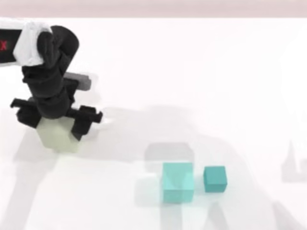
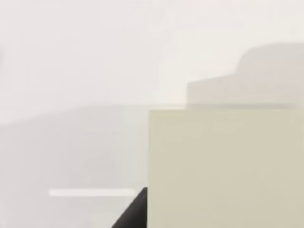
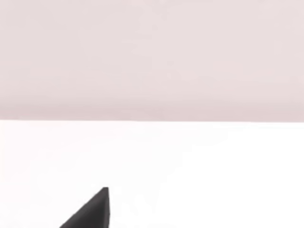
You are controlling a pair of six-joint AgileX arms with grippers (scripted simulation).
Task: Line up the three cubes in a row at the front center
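The large pale beige-green cube (image 1: 56, 138) sits at the table's left, with my left gripper (image 1: 56, 125) down over it and shut on its sides. In the left wrist view this cube (image 2: 223, 166) fills the space between the jaws, and one dark finger (image 2: 135, 213) presses against its edge. The medium light cyan cube (image 1: 178, 182) and the small darker teal cube (image 1: 214, 178) stand side by side at the front centre, a small gap between them. My right gripper (image 3: 209, 223) is outside the top view; its wrist view shows one finger (image 3: 95, 213) over bare table, open.
The white table (image 1: 201, 86) stretches from the beige-green cube to the two cubes at the front. The left arm (image 1: 48, 62) reaches in from the upper left. The table's far edge (image 3: 152, 120) shows in the right wrist view.
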